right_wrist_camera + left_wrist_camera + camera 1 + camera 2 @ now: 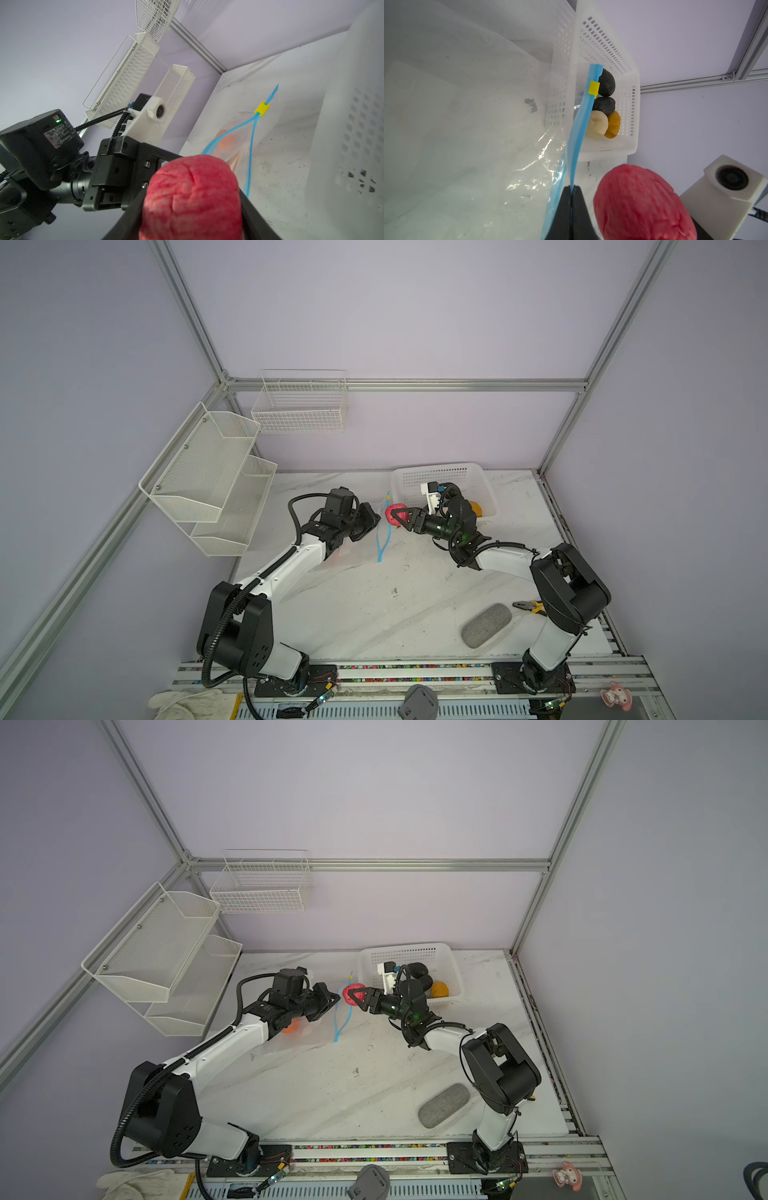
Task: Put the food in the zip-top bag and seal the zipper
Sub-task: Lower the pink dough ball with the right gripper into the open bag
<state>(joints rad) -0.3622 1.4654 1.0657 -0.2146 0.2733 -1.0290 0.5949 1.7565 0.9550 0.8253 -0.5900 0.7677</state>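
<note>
Pink food (191,197) is held tight in my right gripper (395,517), just beside the open zip-top bag (477,124). My left gripper (572,190) pinches the zipper (581,124) up. I should slide the food in slowly.

My left gripper (572,188), jaws closed, pinched the blue zipper (581,124) of the clear zip-top bag (477,124); pink food (639,203) was just beside it, the white basket (602,45) mid-frame beyond.
</note>
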